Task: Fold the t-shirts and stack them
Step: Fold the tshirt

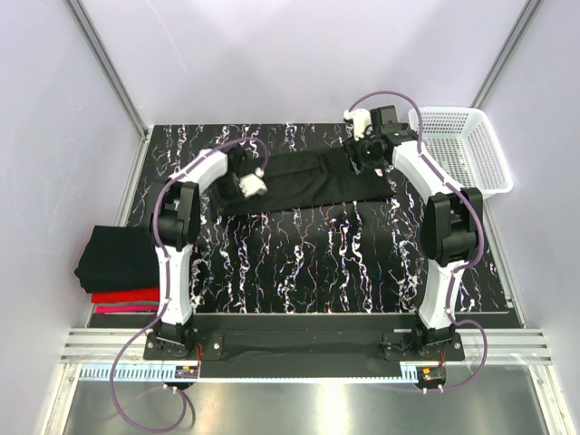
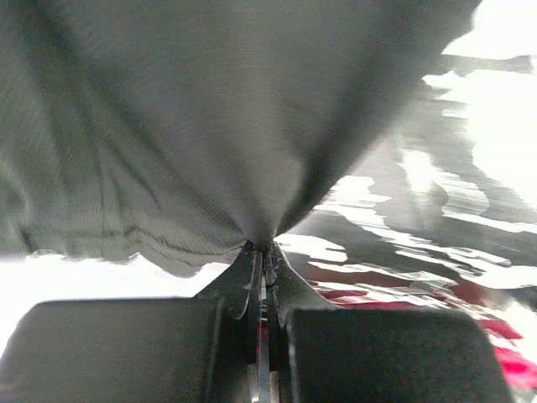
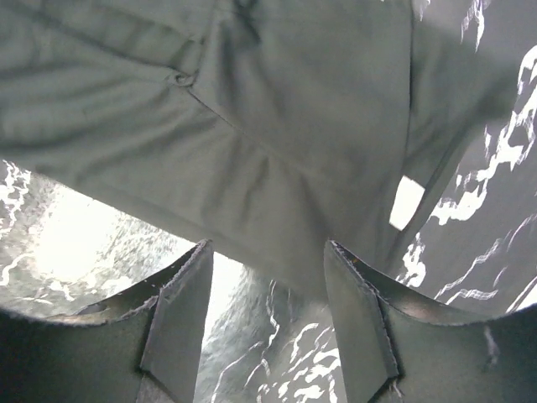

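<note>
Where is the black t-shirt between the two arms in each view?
Top external: black t-shirt stretched across the far middle.
Left wrist: fills the upper frame, pinched by the left end effector.
Right wrist: fills the top.
Shared landmark: black marbled tabletop.

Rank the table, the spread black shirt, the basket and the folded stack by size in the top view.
Largest first:
1. table
2. spread black shirt, longest of the rest
3. basket and folded stack: about alike, so no ranking between them
</note>
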